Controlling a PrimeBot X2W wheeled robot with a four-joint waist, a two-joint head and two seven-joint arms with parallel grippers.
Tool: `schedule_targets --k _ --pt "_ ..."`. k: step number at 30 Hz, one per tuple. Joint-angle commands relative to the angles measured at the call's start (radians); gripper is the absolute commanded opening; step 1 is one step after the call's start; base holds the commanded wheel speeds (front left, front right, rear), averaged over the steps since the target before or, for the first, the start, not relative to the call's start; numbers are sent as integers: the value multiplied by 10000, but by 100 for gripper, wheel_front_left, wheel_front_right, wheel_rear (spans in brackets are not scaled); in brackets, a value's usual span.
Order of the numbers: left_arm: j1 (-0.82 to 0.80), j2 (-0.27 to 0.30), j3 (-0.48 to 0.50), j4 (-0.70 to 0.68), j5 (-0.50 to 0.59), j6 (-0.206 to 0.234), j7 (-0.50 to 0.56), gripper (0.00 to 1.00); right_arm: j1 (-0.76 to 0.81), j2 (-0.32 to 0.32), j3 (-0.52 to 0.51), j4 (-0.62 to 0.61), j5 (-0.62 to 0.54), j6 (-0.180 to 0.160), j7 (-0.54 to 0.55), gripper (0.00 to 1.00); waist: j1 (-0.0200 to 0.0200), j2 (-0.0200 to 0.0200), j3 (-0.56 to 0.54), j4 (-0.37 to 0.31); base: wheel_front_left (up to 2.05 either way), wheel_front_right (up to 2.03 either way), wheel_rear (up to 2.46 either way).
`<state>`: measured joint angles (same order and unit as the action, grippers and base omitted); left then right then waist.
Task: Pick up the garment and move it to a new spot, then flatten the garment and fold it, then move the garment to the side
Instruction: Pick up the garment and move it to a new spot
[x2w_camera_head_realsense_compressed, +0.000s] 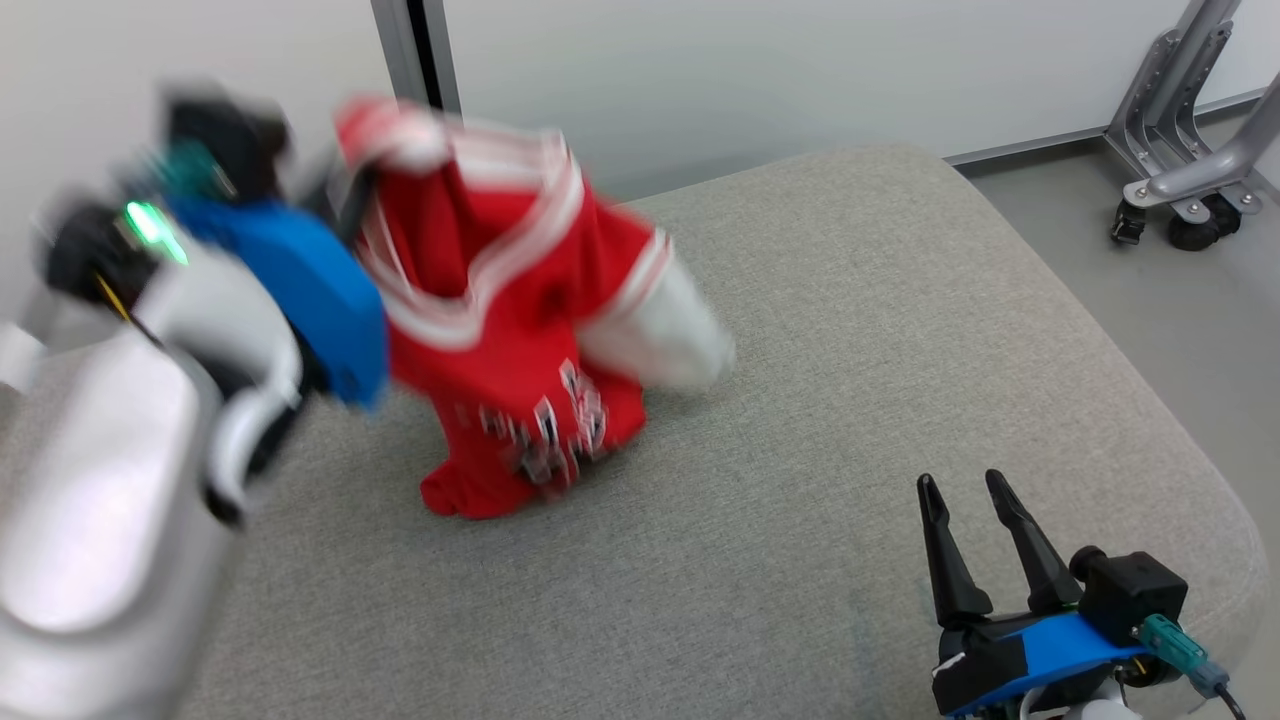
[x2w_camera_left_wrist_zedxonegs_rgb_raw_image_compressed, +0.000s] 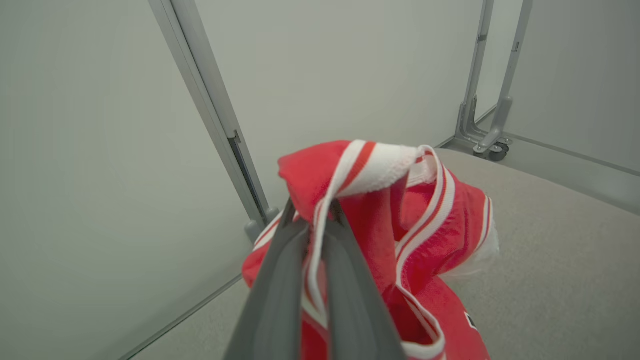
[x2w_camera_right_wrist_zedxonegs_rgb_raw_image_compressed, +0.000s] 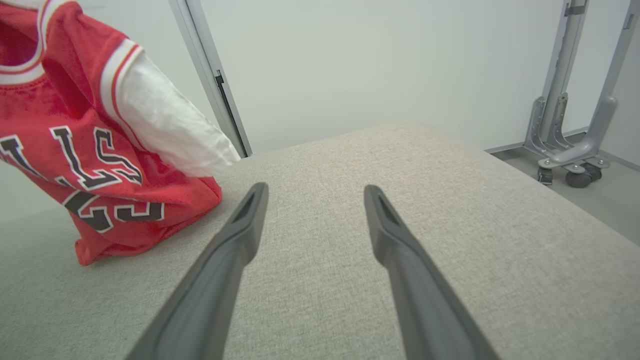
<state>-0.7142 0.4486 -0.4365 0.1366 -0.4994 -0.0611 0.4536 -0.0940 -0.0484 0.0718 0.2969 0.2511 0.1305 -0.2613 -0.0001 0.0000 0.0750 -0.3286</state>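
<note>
The first step looks to be in hand: the red jersey (x2w_camera_head_realsense_compressed: 500, 320) is raised by its neck end, with its lower hem resting on the grey cushion (x2w_camera_head_realsense_compressed: 850, 350) left of centre and a white sleeve sticking out to the right. The left gripper (x2w_camera_left_wrist_zedxonegs_rgb_raw_image_compressed: 312, 210) is closed tight on a fold of the red-and-white trim near the collar, the cloth pinched between its two fingers and the rest hanging below in a bunch. The right gripper (x2w_camera_head_realsense_compressed: 960, 485) has its jaws wide apart and holds nothing; it hovers over bare cushion near the front right corner, well apart from the jersey. The left arm is blurred in the head view, so its exact pose there is hard to tell. The next move, as I judge it, calls for letting go of the jersey almost at once so that it falls onto the cushion, with the free right gripper ready to take a second hold for the flattening
</note>
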Motion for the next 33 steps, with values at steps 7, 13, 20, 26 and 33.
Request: schedule_targets --k 7,13,20,26,33 --pt "2450 -1049 -892 2035 70 443 -1154 48 14 -36 -31 -91 -24 4 -47 100 1 0 130 333 0 0 0" --pt "3153 -1994 -972 3242 -77 687 -2703 100 31 -41 -55 -141 -66 4 -46 100 1 0 178 794 0 0 0" --pt "3536 -2279 -607 3173 -358 696 -4117 100 107 -43 -176 -116 -95 4 -47 100 1 0 44 1433 0 0 0" --pt "4361 -1987 16 2126 -553 962 -5485 100 242 -43 -398 -188 -245 4 17 100 1 0 -176 2041 0 0 0" --pt "5506 -1645 754 1117 -717 1470 -6611 100 380 -40 -860 -321 -470 4 168 100 1 0 -477 2707 0 0 0"
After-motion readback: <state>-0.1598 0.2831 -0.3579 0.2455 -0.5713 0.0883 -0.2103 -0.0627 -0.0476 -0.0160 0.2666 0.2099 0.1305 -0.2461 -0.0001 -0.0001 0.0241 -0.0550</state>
